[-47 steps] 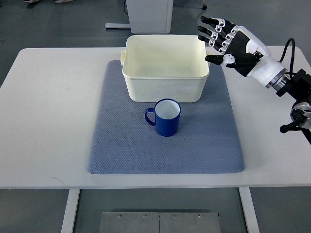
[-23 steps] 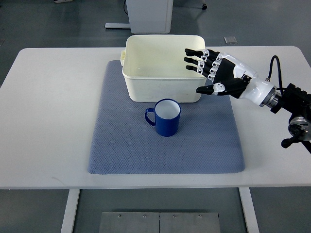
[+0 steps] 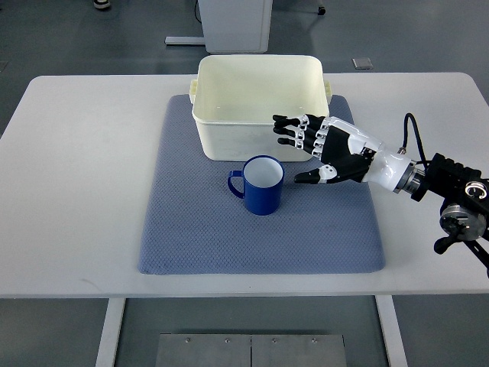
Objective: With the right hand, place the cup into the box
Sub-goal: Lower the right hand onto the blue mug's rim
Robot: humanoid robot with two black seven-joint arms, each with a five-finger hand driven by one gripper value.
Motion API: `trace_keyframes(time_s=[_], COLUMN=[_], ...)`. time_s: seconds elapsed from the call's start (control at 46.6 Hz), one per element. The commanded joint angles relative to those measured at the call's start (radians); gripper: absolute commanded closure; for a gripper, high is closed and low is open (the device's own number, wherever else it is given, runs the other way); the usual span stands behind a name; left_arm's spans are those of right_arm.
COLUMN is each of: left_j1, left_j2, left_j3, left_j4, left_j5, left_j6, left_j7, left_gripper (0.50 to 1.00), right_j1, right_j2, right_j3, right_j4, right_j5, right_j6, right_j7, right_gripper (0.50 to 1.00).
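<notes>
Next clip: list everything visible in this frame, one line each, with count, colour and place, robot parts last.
mug: one, blue with white inside, upright on the mat, handle toward picture left, empty.
box: one, cream plastic, open, empty, on the mat's far part.
mat: one, grey-blue, centre of table.
table: one, white.
cabinet base: one, white, on the floor beyond the table.
right hand: one, black and white, fingers spread, just right of the mug, not touching it.

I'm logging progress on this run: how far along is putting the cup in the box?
Done: nothing placed; the blue cup stands upright on the mat in front of the cream box, which holds no cup. In hand: the right hand is beside the cup, fingers spread, not visibly touching it. Left: grasp, lift, and set the cup into the box.
</notes>
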State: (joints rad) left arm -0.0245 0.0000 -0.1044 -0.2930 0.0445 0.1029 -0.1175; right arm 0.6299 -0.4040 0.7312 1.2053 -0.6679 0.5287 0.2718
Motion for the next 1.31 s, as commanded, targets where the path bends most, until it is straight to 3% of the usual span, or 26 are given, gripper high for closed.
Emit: trace_keyframes(time_s=[0.0, 0.258, 1.288], left_j1=[0.000, 0.000, 0.000], left_j2=[0.000, 0.000, 0.000], left_j3=[0.000, 0.000, 0.000], left_j4=[0.000, 0.000, 0.000], left_j5=[0.000, 0.000, 0.000], left_j6=[0.000, 0.000, 0.000], left_j7=[-0.001, 0.001, -0.001], left_gripper=[0.500, 0.500, 0.500], right_j1=[-0.001, -0.009, -0.022], right_j2=[0.008, 0.031, 0.125], right_j3=[0.001, 0.001, -0.012], right_j4=[-0.004, -0.012, -0.078], right_j5=[-0.001, -0.001, -0.012], right_j6=[-0.007, -0.056, -0.093], right_j7=[0.000, 0.000, 0.000], right_gripper=[0.500, 0.500, 0.500])
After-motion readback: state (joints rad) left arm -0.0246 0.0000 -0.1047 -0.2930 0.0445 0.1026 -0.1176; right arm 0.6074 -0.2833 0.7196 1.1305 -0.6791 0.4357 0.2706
